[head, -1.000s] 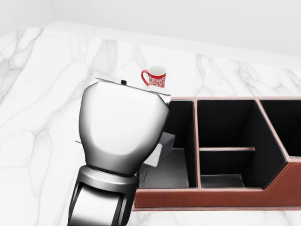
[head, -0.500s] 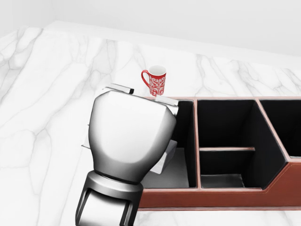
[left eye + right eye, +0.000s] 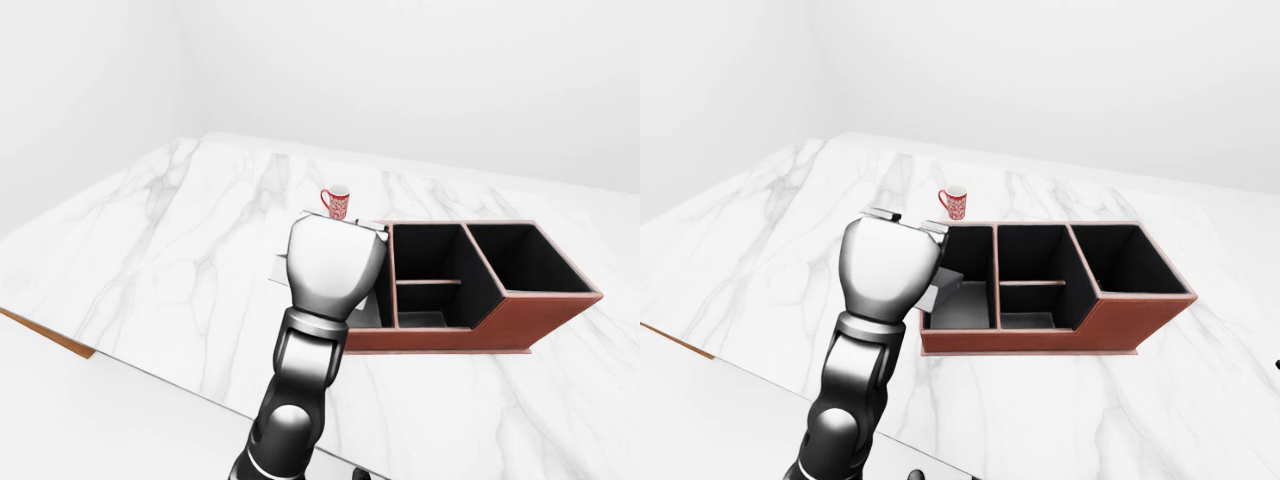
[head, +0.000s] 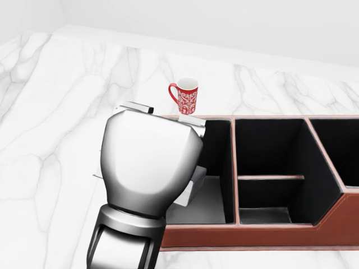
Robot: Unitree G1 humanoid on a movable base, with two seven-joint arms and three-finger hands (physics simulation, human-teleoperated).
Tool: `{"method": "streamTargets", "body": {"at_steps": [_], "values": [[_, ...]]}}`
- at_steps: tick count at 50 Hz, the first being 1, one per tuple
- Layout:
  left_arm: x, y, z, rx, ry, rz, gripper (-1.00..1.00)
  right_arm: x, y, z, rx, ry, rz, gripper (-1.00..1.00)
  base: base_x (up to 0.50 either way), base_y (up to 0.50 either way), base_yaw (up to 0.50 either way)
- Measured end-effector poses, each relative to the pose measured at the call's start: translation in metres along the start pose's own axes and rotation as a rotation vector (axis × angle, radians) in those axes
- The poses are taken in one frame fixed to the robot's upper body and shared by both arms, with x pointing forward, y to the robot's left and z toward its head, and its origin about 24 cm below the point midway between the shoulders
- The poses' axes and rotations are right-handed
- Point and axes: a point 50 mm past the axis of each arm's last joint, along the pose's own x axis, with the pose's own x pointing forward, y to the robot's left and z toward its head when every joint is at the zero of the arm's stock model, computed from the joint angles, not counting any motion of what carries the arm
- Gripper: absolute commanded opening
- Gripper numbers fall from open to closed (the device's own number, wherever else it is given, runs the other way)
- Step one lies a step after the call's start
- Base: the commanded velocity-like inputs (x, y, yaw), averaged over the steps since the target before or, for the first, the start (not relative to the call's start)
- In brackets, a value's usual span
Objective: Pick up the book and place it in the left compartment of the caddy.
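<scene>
Grey book [image 3: 940, 290], apparently gripped by the left hand [image 3: 890, 268], fingers hidden, overhangs the caddy's [image 3: 1040, 340] left compartment [image 3: 965, 310] wall.

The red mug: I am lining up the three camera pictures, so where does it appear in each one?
Left-eye view: red mug just above centre, beyond the robot hand.
Head view: upper middle, above the hand's top edge.
Right-eye view: left of centre, above the caddy's left end.
Shared landmark: the brown caddy, always right of and below the mug.
</scene>
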Motion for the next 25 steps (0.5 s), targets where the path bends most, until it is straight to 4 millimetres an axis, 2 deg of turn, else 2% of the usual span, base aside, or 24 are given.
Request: {"method": "streamTargets", "body": {"at_steps": [25], "values": [[0.0053,-0.0071,0.0084,-0.026,-0.016,-0.030,-1.00,0.0003,0.0001,-0.0027,-0.003,0.011,0.001,1.00,0.00,0.00,0.00]]}}
